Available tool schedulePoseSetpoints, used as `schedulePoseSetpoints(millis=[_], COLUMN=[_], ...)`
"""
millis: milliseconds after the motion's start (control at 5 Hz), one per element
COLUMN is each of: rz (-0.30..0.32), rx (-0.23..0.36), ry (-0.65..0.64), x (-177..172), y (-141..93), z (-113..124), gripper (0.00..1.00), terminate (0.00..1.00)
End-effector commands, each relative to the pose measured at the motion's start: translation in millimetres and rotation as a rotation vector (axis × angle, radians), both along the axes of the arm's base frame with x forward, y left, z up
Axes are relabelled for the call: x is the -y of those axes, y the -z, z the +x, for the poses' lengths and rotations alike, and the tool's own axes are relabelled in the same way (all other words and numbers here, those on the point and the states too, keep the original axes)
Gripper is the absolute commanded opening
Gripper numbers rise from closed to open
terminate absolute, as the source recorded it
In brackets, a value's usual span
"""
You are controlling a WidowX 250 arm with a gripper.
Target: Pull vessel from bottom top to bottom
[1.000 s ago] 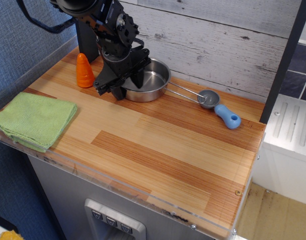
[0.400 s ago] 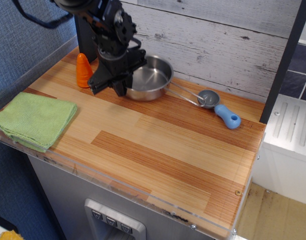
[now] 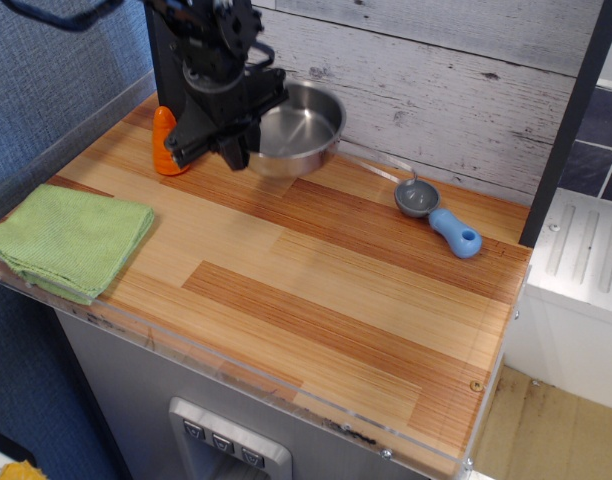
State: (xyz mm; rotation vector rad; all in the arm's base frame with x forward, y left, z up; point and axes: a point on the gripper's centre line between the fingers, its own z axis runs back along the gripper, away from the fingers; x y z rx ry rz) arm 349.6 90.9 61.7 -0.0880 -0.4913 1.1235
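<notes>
A: Striped wooden counter top (image 3: pixel 316 270) across most of frame. Folded green cloth (image 3: pixel 66 238) at left edge. Black robot gripper (image 3: pixel 226 125) upper left.

B: Task obj?

A: Round shallow shiny stainless-steel pan w/ thin wire-loop handle (image 3: pixel 298 128), upper centre, close to grey plank back wall (image 3: pixel 436 80). Appears raised off the wood, tilted a bit, shadow beneath. Handle trailing right toward small grey measuring scoop w/ blue handle (image 3: pixel 436 212); touching or not, can't tell.

B: Gripper state?

A: Clamped on pan's left rim, by the look; fingertips partly hidden behind the body, so not fully certain. Orange cone-shaped thing (image 3: pixel 167 142) just left of gripper, half hidden.

B: Step?

A: Probably grasp done, pull toward lower frame not yet made. Next: hold grip, draw pan down across open wood at frame centre, then lower flat before release. Watch handle near scoop, could drag it along. Rim grip on smooth steel, slip possible.
</notes>
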Motion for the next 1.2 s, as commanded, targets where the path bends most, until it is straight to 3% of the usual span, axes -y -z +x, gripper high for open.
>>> schedulePoseSetpoints(millis=[0, 400, 1000], rz=[-0.007, 0.0, -0.015], rx=[0.059, 0.017, -0.034], ry=[-0.007, -0.005, -0.003], x=[15.0, 45.7, 80.9], y=[-36.2, -31.8, -10.8], z=[-26.1, -68.2, -107.8], gripper=[0.0, 0.0, 0.0], terminate=[0.0, 0.0, 0.0])
